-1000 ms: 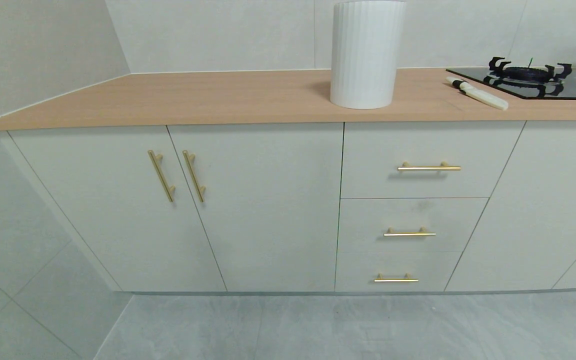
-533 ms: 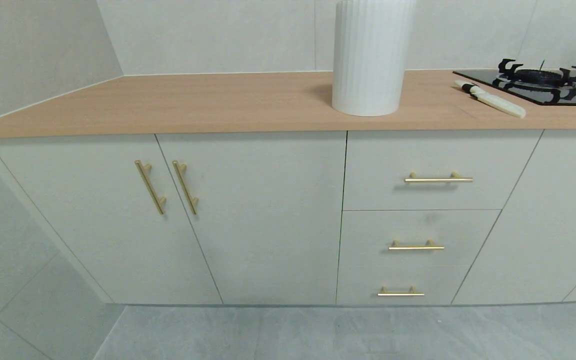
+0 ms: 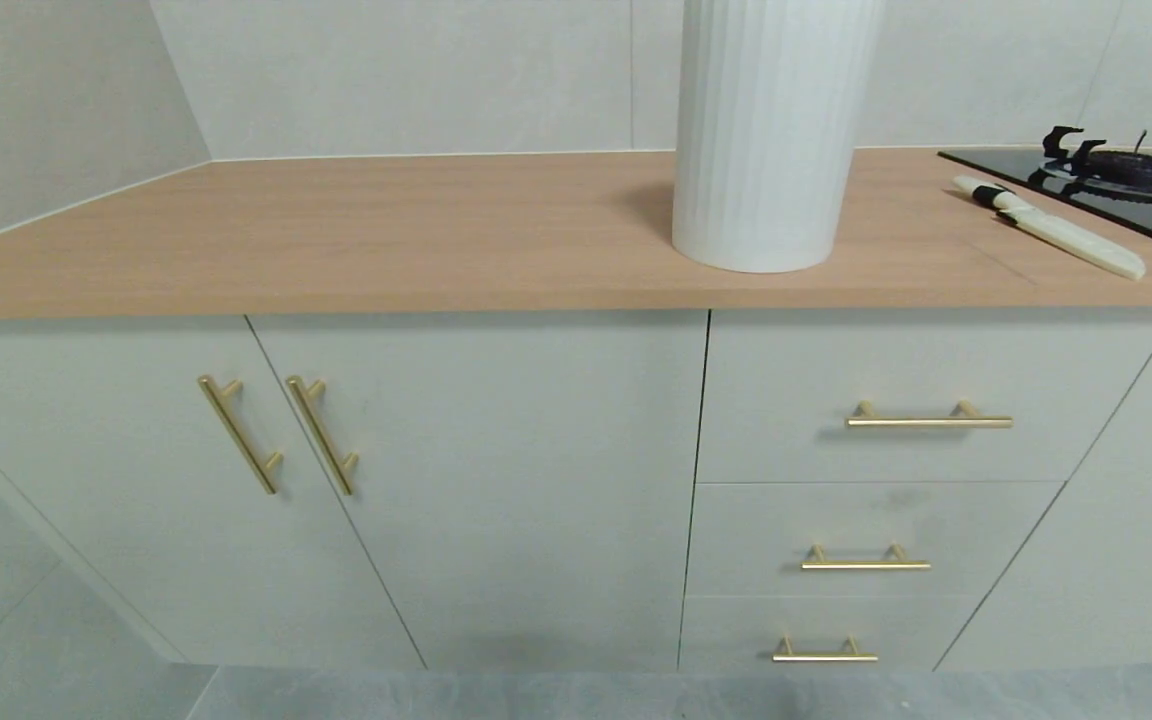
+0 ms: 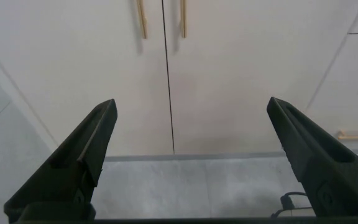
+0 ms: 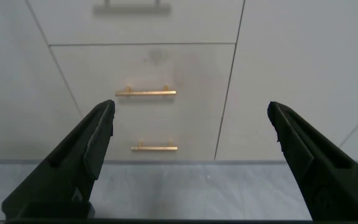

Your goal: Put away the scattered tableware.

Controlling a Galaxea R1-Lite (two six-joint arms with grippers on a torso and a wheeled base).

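Wood desk (image 3: 336,230) carries the knife (image 3: 1056,228) at its right end, just beside the hob (image 3: 1126,190), white ribbed canister (image 3: 766,140) mid-desk; left hand (image 4: 191,104) and right hand (image 5: 191,106) both gape empty, low by the cabinet fronts (image 4: 229,74), so best raise the right one and pinch the knife across its width

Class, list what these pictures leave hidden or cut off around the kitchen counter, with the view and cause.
- White ribbed container: its top and contents, cut off by the head view's upper edge.
- Stove: part of it, cut off by the head view's right edge.
- Drawers: their insides, hidden by closed fronts.
- Door handles: upper parts, cut off in the left wrist view.
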